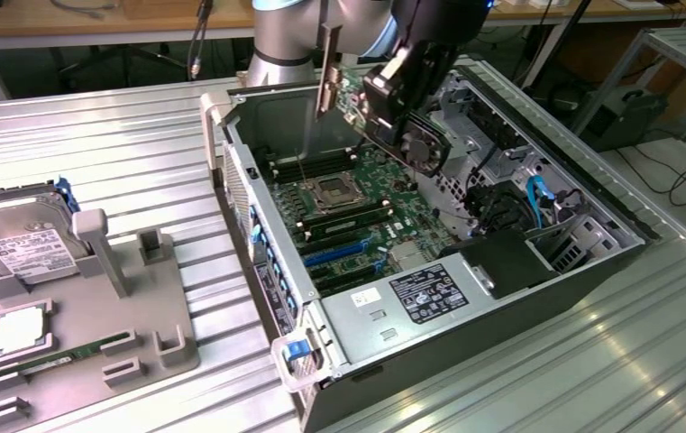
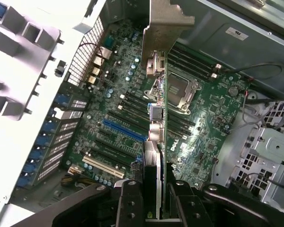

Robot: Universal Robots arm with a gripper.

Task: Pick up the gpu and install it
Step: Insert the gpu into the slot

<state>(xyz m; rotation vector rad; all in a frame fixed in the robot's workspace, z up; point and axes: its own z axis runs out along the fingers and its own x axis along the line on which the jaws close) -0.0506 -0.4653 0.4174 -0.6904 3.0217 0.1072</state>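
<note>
The gripper [image 1: 406, 86] is closed on the gpu [image 1: 421, 144], its two black fingers [image 2: 131, 204] pressed against the card's opposite faces in the wrist view, where the gpu [image 2: 155, 161] is seen edge-on between them. The card is a thin, flat green board, partly covered by a black housing, tilted in the air, with a round fan on the face turned toward the exterior view's camera. Its long silvery end bracket [image 1: 328, 81] hangs nearly upright at the exterior view's left of the card; in the wrist view the bracket [image 2: 166, 23] runs away from the fingers, with connector ports along it.

The gpu hangs above the open computer case [image 1: 439, 343], over the green motherboard [image 1: 355, 207] and clear of it. The CPU socket [image 1: 331, 191] lies below the bracket, and the expansion slots, one of them blue [image 2: 123, 128], lie on the motherboard [image 2: 128, 109].

Well apart, at the exterior view's left, a grey holder tray [image 1: 90, 334] sits on the ribbed metal table [image 1: 114, 144], bearing a silver hard drive [image 1: 18, 248] and a narrow green memory stick [image 1: 60, 354].
</note>
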